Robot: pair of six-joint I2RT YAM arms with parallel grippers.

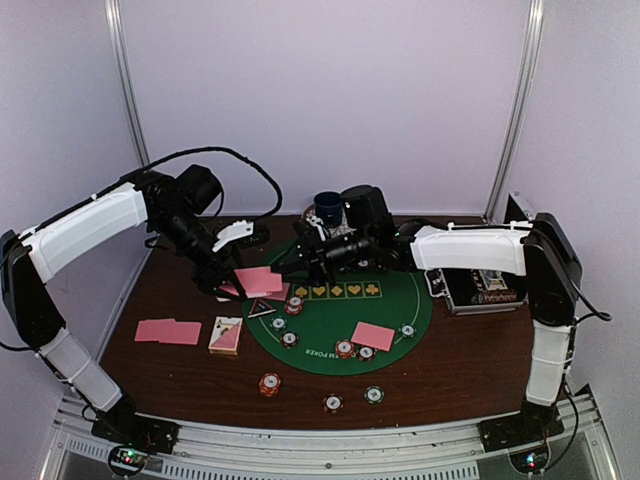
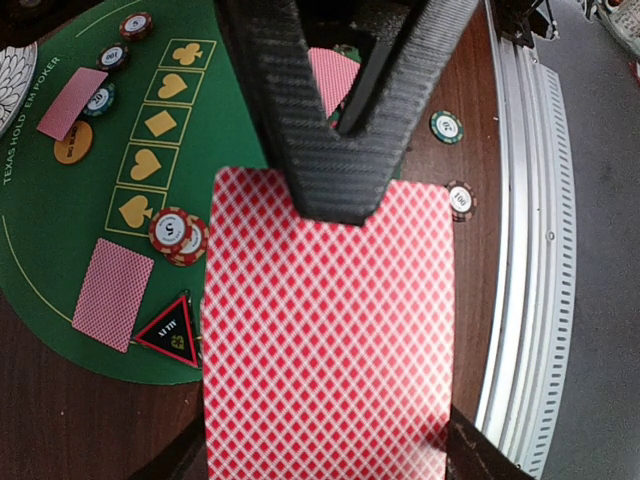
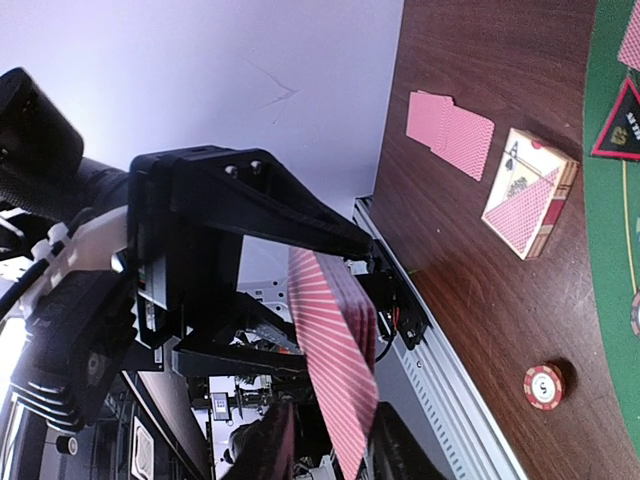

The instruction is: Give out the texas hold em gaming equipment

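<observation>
Left gripper [image 2: 340, 150] clenched on card [image 2: 325, 330] stack, stack hanging above mat [image 2: 60, 240] at its left rim, toward table's back-left. Right gripper [image 3: 330, 440] still empty, closing in on same stack [image 3: 335, 370].

Risks, judged:
- wide grip across stack's side edges; card may swing or slip
- arms close together; collision could scatter chips [image 2: 178, 235]

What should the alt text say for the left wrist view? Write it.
A pink-backed playing card fills the frame, clamped between the left gripper's black fingers above a green felt mat. On the mat lie three more face-down cards, a black-red triangle marker, stacked red chips and an orange disc.
</observation>
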